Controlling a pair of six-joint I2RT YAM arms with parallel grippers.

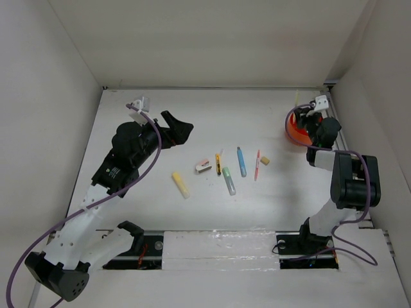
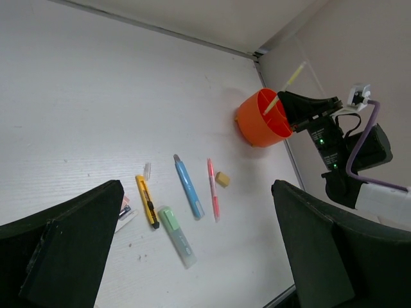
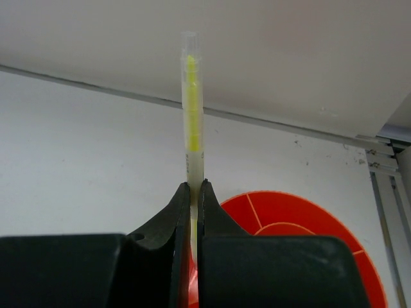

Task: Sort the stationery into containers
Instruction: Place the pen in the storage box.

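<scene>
Clamping the clear pen (image 3: 191, 96) low on its shaft, my right pincer (image 3: 193, 186) is closed narrow around it. The pen stands almost upright above the jaws. Its yellow core shows through the barrel. Just under the pincer sits the cup (image 3: 359, 256) in the far right corner of the desk (image 1: 148, 205). From the left wrist view the pen's lower end dips into the cup's mouth, so I judge this one is at the point of being dropped but not yet let go. What I can see of the cup's floor is bare, and I cannot tell whether anything lies in the rest.

Further out, a loose row waits in the middle of the desk, well apart from the cup: cube (image 1: 264, 160), red pen (image 1: 257, 165), blue pen (image 1: 241, 162), green pen (image 1: 228, 181), yellow-black pen (image 1: 218, 164), small clear piece, eraser (image 1: 203, 167) and yellow stick (image 1: 181, 185). That is eight pieces unsorted.

My left pincer (image 1: 174, 130) hangs wide and holds nothing, above the desk's left part near the row.

By my reckoning the job is barely begun. One item is nearly in and everything else is left.
</scene>
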